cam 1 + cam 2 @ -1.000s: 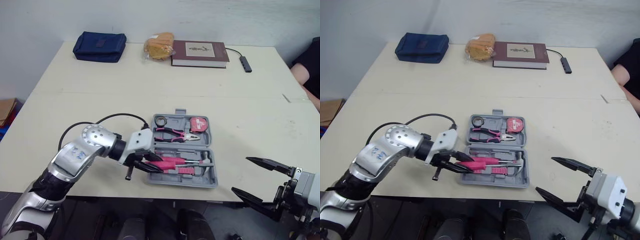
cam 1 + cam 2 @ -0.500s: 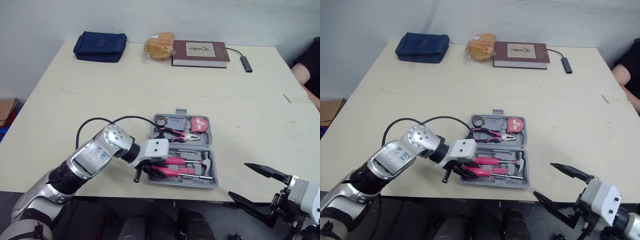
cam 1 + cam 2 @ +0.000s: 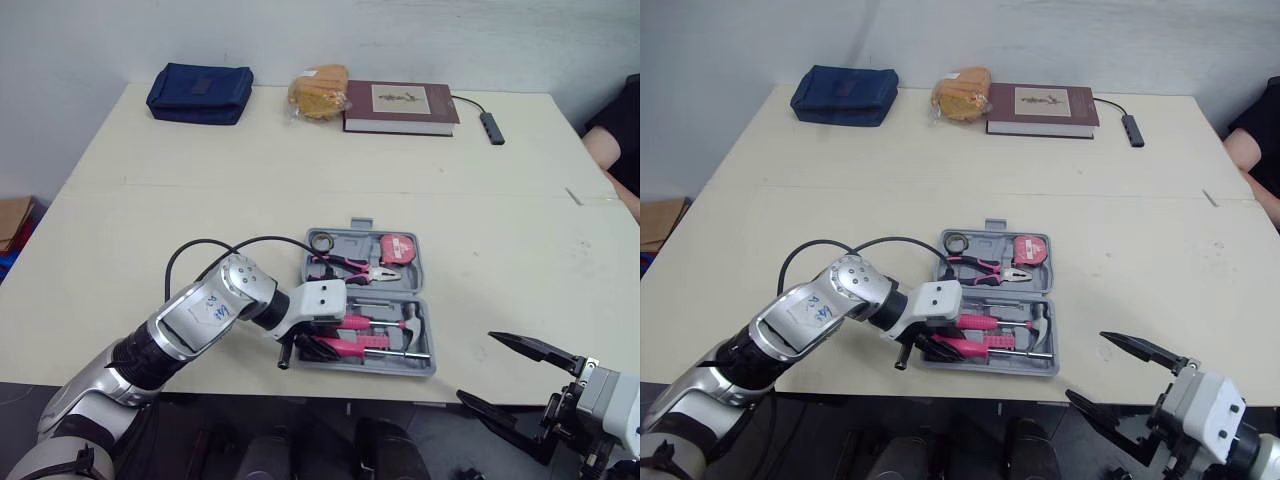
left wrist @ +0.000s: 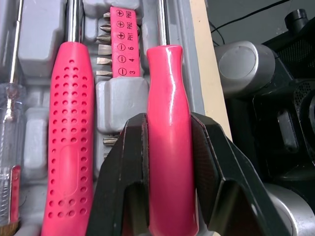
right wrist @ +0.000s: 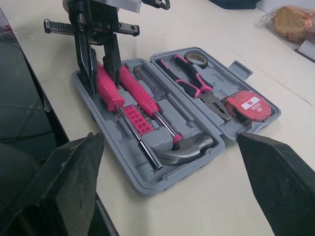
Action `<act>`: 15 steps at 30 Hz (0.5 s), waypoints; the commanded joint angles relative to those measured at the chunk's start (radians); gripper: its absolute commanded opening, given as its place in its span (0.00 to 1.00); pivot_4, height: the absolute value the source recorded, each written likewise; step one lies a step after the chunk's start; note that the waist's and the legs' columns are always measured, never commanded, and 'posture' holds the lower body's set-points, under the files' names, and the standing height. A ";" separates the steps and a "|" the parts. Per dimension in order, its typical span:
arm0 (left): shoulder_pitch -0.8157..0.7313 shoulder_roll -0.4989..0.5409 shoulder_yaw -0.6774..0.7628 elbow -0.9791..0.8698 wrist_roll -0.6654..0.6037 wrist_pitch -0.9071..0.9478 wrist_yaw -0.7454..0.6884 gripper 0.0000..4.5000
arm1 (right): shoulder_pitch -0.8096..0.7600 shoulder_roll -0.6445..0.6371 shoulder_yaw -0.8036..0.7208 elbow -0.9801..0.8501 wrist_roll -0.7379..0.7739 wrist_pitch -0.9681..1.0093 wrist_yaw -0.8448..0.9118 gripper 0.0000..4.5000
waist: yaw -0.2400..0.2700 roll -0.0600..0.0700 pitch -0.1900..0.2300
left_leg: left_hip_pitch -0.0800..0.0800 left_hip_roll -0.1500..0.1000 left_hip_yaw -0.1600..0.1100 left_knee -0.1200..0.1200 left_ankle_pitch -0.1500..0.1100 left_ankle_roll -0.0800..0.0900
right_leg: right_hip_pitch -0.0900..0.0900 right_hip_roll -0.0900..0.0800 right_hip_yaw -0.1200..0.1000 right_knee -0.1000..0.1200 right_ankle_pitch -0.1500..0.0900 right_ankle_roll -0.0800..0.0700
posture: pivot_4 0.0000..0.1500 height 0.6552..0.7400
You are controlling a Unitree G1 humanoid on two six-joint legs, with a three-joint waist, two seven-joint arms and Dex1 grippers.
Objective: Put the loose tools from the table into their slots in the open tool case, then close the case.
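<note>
The grey tool case [image 3: 427, 362] lies open near the table's front edge. Its far half holds pink pliers [image 3: 352, 266], a tape measure [image 3: 399, 248] and a tape roll [image 3: 321, 242]. A hammer [image 5: 184, 146] with a dotted pink handle and a bit strip [image 4: 118, 42] sit in the near half. My left gripper [image 3: 318, 347] is shut on the smooth pink handle of a screwdriver [image 4: 167, 113], which lies along the case's front slot. One black finger [image 4: 129, 162] presses each side of the handle. My right gripper [image 3: 502, 378] hangs open off the table's front edge, right of the case.
At the table's far edge lie a blue pouch [image 3: 199, 92], a bagged bread [image 3: 318, 90], a dark red book [image 3: 400, 107] and a cabled adapter [image 3: 490, 126]. A person's arm [image 3: 612, 140] shows at the right edge.
My left gripper carried the pink screwdriver rightward and down from above the case's left end into the front slot. The right gripper stayed open and dipped slightly.
</note>
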 commanded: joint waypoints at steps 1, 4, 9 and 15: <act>0.017 -0.008 0.002 -0.014 -0.004 0.003 0.014 0.23 | 0.008 0.002 -0.028 -0.015 0.005 -0.026 0.002 1.00 | 0.000 0.000 0.000 | 0.000 0.000 0.000 0.000 0.000 0.000 | 0.000 0.000 0.000 0.000 0.000 0.000 | 1.00 1.00; 0.025 -0.009 0.008 -0.018 -0.004 -0.001 0.022 0.53 | 0.011 0.005 -0.028 -0.014 0.004 -0.029 0.001 1.00 | 0.001 0.000 0.000 | 0.000 0.000 0.000 0.000 0.000 0.000 | 0.000 0.000 0.000 0.000 0.000 0.000 | 1.00 1.00; 0.011 -0.020 0.066 -0.009 -0.058 -0.039 -0.017 0.98 | 0.017 0.008 -0.024 -0.008 0.002 -0.040 0.003 1.00 | 0.000 0.000 0.000 | 0.001 0.000 0.000 0.000 0.000 0.000 | 0.001 0.000 0.000 0.000 0.000 0.000 | 1.00 1.00; 0.085 -0.079 0.157 0.036 -0.107 -0.292 -0.064 0.86 | 0.011 0.015 -0.005 0.001 -0.009 -0.050 -0.001 1.00 | 0.000 0.000 0.000 | 0.000 0.000 -0.001 0.000 0.000 0.000 | 0.001 -0.001 0.000 -0.001 0.000 0.000 | 1.00 1.00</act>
